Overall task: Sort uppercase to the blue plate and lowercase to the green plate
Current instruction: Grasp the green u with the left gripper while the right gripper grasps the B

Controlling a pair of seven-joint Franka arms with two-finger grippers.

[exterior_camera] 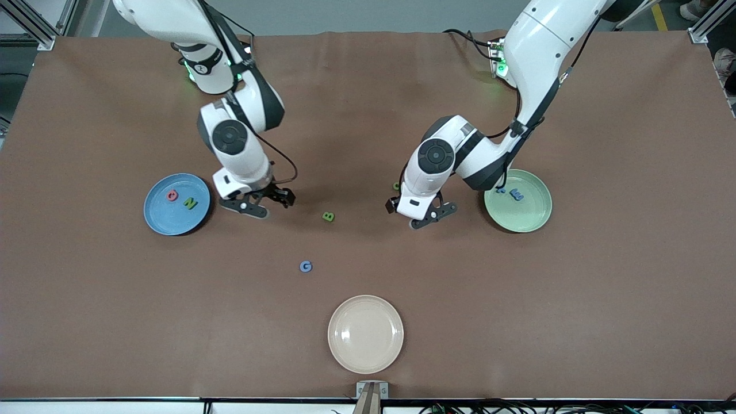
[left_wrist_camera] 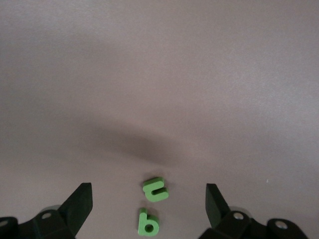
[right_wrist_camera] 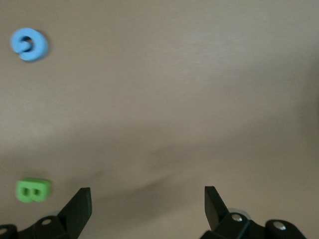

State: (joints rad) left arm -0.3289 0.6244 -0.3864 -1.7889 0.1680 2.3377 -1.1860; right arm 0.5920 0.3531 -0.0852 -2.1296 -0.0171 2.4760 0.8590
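A brown cloth (exterior_camera: pixel 368 103) covers the wide table, lit evenly from above. Metal frame posts (exterior_camera: pixel 704 26) stand at its corners on a grey floor (exterior_camera: pixel 356 17). Black cables (exterior_camera: pixel 517 407) trail along the table's near edge.

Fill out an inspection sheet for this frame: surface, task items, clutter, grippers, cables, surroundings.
Surface: brown table cover, a few wrinkles.
Task items: blue plate holds red-pink letter and green N. Green plate holds two blue letters. Green B and blue G lie on the cover between the arms. Two green lowercase letters lie under the left gripper.
Clutter: empty cream plate, nearest the front camera.
Grippers: left gripper open, empty; right gripper open, empty, beside the blue plate.
Cables: black leads along both arms.
Surroundings: aluminium frame posts at the table's corners.
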